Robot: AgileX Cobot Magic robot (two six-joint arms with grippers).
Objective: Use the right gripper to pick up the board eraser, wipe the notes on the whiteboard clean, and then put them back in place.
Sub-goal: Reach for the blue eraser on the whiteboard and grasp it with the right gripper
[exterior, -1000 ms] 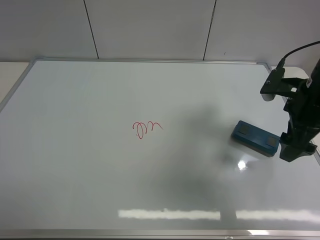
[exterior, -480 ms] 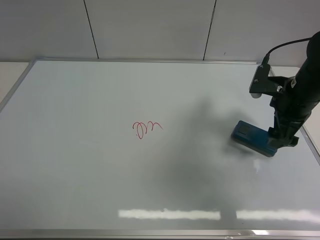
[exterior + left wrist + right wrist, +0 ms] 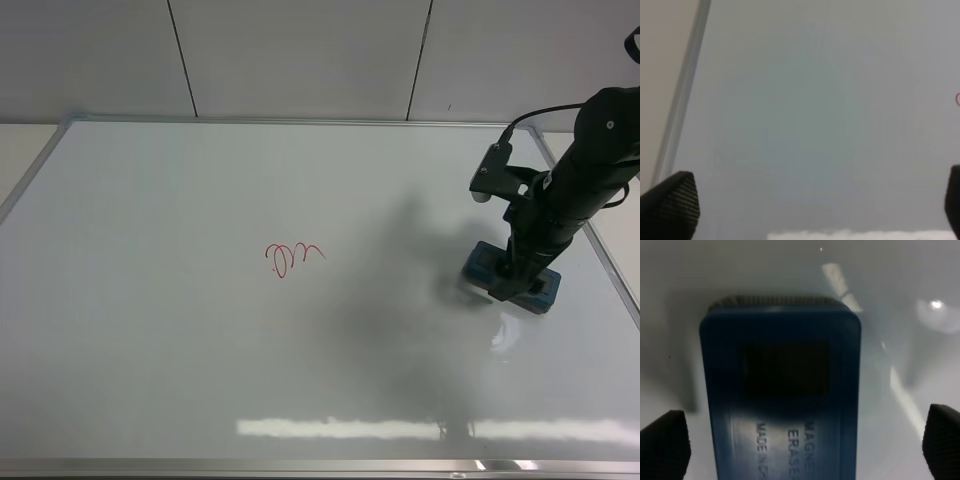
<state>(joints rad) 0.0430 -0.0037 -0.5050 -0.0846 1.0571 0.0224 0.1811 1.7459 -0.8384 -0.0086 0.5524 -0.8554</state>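
The whiteboard (image 3: 200, 380) filled most of the exterior high view, its silver frame bounded by a pale panelled wall (image 3: 300, 60) along the far edge and by strips of counter (image 3: 18, 150) at the left and right sides. The board surface between the left frame and the middle carried nothing but glare bands near the front edge. The right gripper (image 3: 512, 280) stood low over the right-hand part of the board, its black arm rising toward the right frame and covering part of the board eraser (image 3: 483, 266). The eraser lay flat on the board near the right frame, tilted to the frame line. In the right wrist view the fingers (image 3: 664, 444) were spread wide, one on each side of the eraser, with board showing in both gaps and no contact visible. The left gripper (image 3: 812, 205) hovered over bare board near the left frame, its fingers also spread far apart and holding nothing. The notes (image 3: 292, 257), a small red scribble, sat near the board's middle, well apart from the eraser, with nothing lying between them.
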